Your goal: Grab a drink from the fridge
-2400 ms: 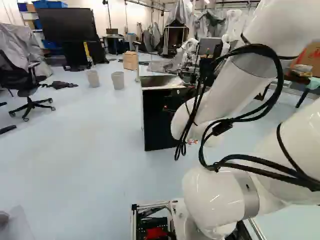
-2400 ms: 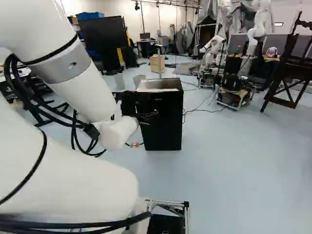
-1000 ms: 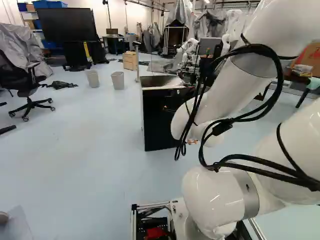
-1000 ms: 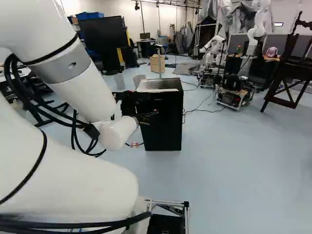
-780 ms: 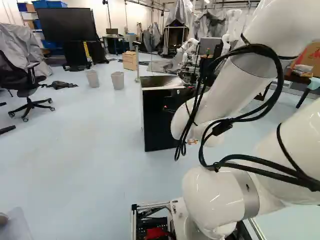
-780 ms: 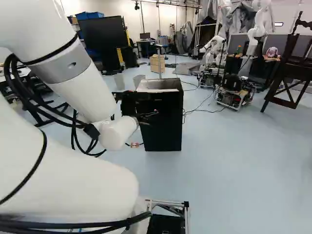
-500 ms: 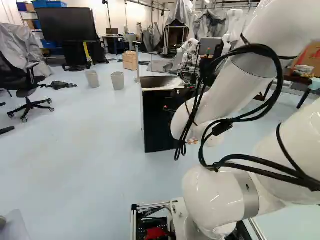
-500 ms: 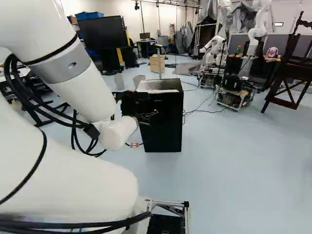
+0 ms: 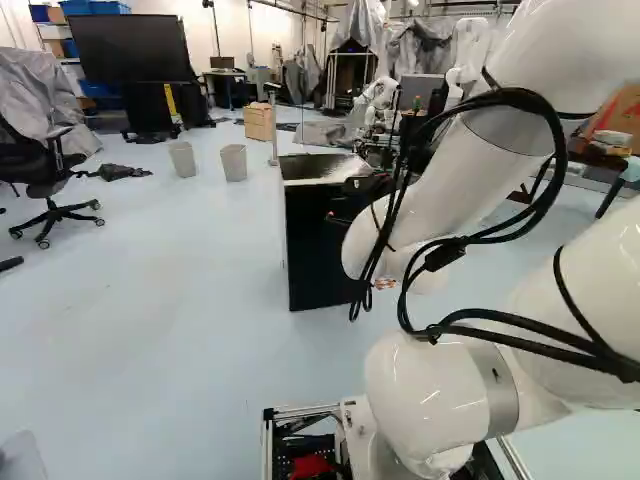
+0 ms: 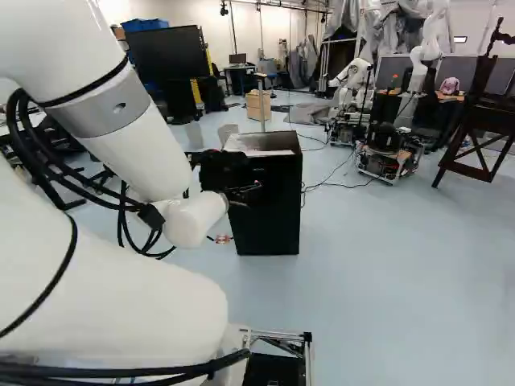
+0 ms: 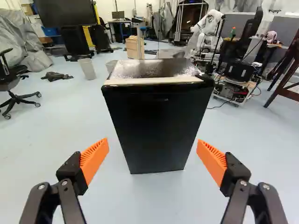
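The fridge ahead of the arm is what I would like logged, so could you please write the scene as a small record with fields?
Fridge: black, upright on the floor, door shut
Gripper: open, holding nothing, facing the fridge
Drink: none visible
Beyond fridge: two grey bins, wooden box
Left base view, left side: office chair
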`<state>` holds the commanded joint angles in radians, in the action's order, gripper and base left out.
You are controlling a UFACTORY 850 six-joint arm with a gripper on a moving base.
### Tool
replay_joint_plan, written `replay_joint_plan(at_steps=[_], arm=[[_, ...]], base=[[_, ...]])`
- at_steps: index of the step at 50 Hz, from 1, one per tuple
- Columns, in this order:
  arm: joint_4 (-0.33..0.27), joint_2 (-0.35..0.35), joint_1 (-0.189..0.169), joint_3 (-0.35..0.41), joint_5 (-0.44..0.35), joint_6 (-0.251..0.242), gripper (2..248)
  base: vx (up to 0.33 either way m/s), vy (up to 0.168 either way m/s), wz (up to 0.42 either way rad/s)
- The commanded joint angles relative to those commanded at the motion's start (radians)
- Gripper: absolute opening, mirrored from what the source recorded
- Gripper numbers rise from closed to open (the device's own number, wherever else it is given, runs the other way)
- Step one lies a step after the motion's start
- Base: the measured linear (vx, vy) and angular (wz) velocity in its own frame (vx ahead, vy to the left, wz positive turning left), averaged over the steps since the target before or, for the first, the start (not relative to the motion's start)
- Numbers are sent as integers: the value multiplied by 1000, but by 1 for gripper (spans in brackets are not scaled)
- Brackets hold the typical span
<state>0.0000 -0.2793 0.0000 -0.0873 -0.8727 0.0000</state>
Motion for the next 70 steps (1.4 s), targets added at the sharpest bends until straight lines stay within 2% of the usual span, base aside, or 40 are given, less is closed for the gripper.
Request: replay_joint_plan(at_steps=[70], arm=[[0,0,0,0,0,0,247]], base=[[54,60,-19]])
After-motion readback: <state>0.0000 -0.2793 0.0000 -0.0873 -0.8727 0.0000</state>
